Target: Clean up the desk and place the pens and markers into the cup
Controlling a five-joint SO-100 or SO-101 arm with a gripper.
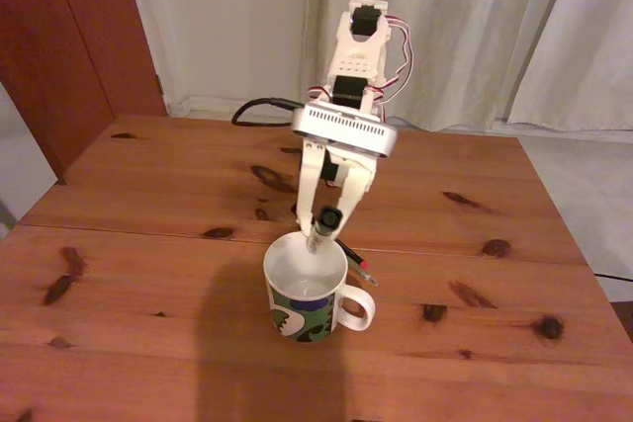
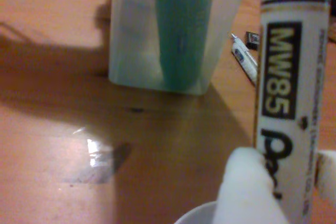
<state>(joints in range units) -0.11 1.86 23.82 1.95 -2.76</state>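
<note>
— What's the surface like?
— The desk [image 1: 148, 274] is reddish-brown pine planks with dark knots, a seam running across. Behind it, at twelve o'clock, hang pale curtains [image 1: 475, 27]; a dark red-brown panel [image 1: 69, 37] stands at ten o'clock, and a black cable [image 1: 259, 106] trails off the far edge.

— And the hand?
— The gripper [image 1: 324, 222] hangs over the cup [image 1: 307, 294], its fingers closed on the white-barrelled marker [image 2: 289, 77], which stands nearly upright just above the rim's twelve o'clock side.

— The cup itself?
— Near the desk's centre, handle towards three o'clock. A black pen with red end [image 1: 353, 256] lies on the wood at its one o'clock. In the wrist view a translucent container [image 2: 173, 30] holding something teal stands on the desk.
</note>
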